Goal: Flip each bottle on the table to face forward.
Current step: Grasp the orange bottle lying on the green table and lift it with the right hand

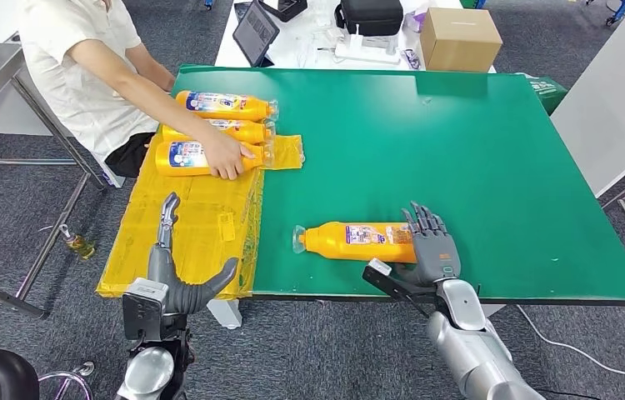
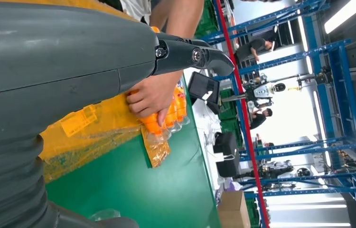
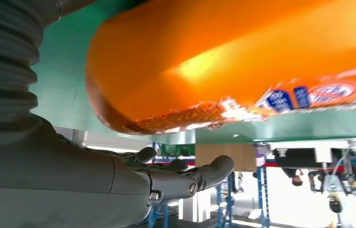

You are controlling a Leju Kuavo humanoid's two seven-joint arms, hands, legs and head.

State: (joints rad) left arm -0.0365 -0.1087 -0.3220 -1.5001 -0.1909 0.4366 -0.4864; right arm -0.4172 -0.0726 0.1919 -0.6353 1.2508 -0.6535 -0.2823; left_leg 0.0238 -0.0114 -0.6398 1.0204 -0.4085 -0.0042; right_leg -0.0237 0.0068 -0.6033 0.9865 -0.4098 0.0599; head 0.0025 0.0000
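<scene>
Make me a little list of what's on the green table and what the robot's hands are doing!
table: green top, yellow sheet over its left edge
near bottle: orange bottle lying on its side, cap pointing left, label up
far bottles: three bottles lying on the yellow sheet
person: seated at the left, hand on the nearest of the three
right hand: fingers spread, at the near bottle's base, not gripping
left hand: open, holding nothing, by the table's front left edge
</scene>
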